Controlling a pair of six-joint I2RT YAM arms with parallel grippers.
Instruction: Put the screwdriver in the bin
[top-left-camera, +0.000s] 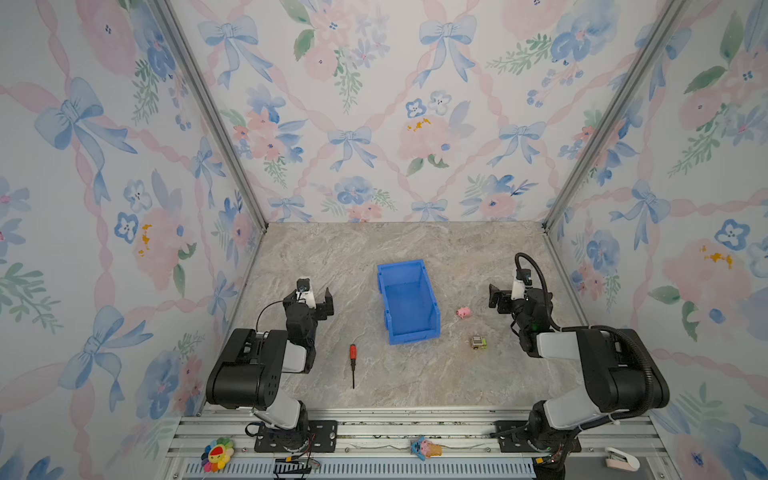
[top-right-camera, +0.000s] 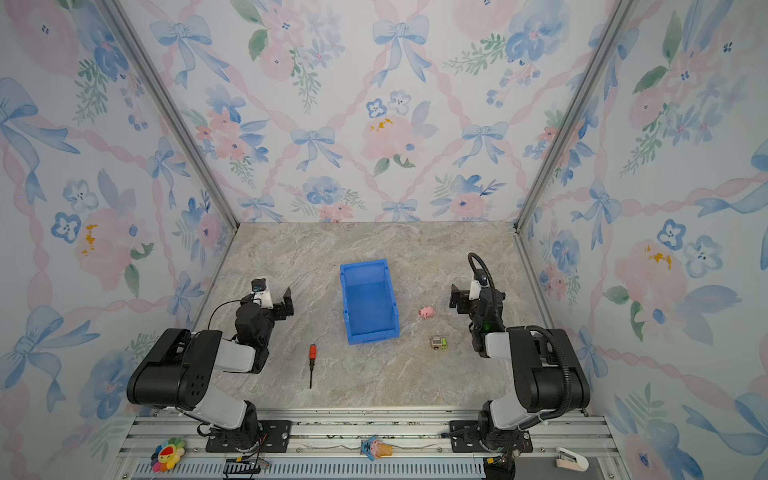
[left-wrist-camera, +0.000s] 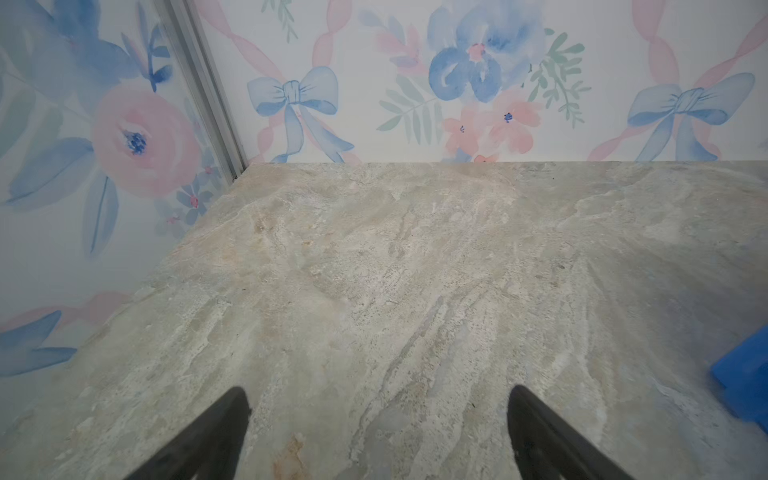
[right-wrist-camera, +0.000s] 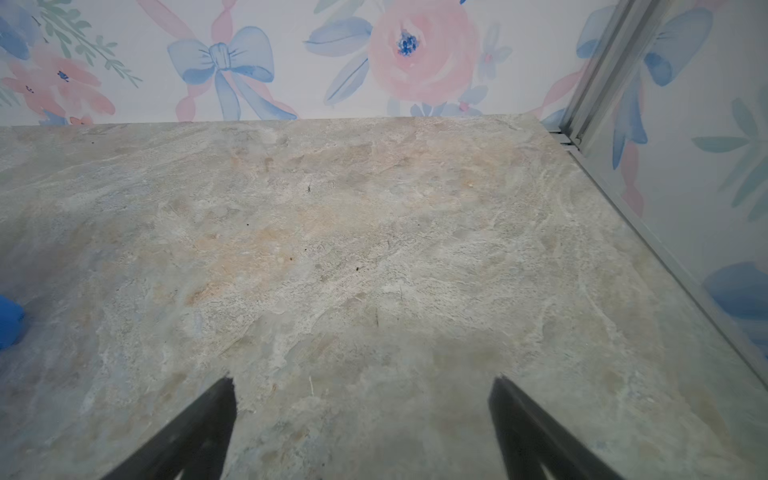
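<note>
Lying flat well behind the spread, empty jaws of the left gripper (left-wrist-camera: 376, 401) – those of the right gripper (right-wrist-camera: 361, 386) stand apart too – the screwdriver (top-left-camera: 353, 365), outside the bin (top-left-camera: 415, 336), looks light, stiff and roll-prone, so its thicker red-orange handle (top-left-camera: 352, 353) seems the spot to pinch crosswise.

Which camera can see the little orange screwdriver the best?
Either top view: both show the whole screwdriver, orange handle and thin shaft, lying on the table apart from the blue bin. The two wrist views miss it completely; they only see table, wallpaper and a blue bit of bin.
</note>
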